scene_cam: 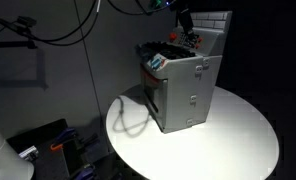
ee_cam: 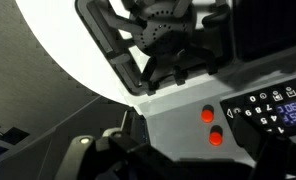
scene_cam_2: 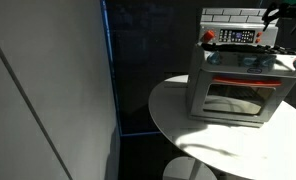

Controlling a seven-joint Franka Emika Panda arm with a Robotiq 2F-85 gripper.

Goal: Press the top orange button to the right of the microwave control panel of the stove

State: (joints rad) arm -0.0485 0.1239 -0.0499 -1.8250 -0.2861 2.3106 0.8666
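Note:
The grey toy stove (scene_cam: 188, 90) stands on a round white table (scene_cam: 238, 140); it also shows in an exterior view (scene_cam_2: 238, 85). In the wrist view two orange buttons sit one above the other on the stove's pale panel: one button (ee_cam: 207, 113) and another (ee_cam: 216, 136), beside the dark microwave control panel (ee_cam: 273, 110). My gripper (ee_cam: 188, 168) is a dark mass at the bottom edge, close to the buttons but apart from them, and is open and empty. It hangs over the stove's top in both exterior views (scene_cam: 185, 22) (scene_cam_2: 280, 14).
A black burner grate (ee_cam: 163, 35) lies on the stove top. The white tile-patterned back panel (scene_cam: 213, 25) rises behind the gripper. A dark wall panel (scene_cam: 48, 60) and cables stand to the side. The table edge (scene_cam_2: 178, 120) lies near the stove front.

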